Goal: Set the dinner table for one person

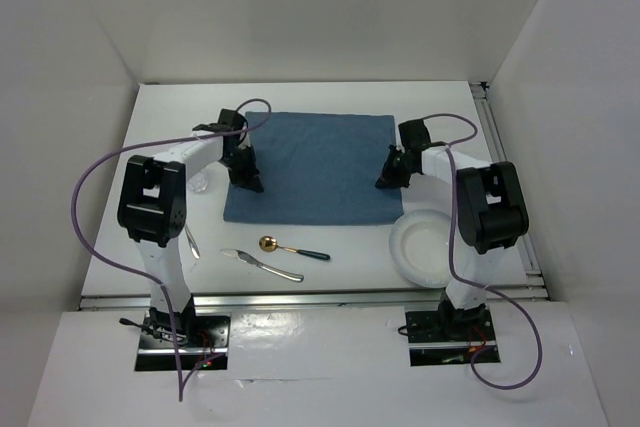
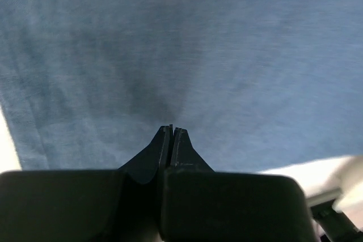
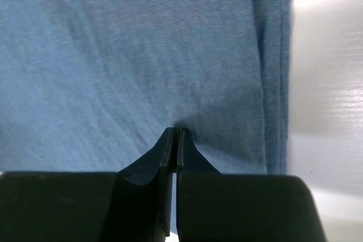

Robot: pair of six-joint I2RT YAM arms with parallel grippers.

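we find the dinner table (image 1: 340, 97) matte white, with a metal rail (image 1: 300, 297) along its near edge. lying on it: a blue placemat (image 1: 315, 167) beneath the left gripper (image 1: 247, 182) and right gripper (image 1: 390, 179); a white plate (image 1: 420, 247) base-side of the right gripper; a spoon (image 1: 293, 249), knife (image 1: 262, 264) and fork (image 1: 190, 241) base-side of the left.

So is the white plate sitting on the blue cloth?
No, the white plate sits on the bare table, just off the near right corner of the blue cloth.
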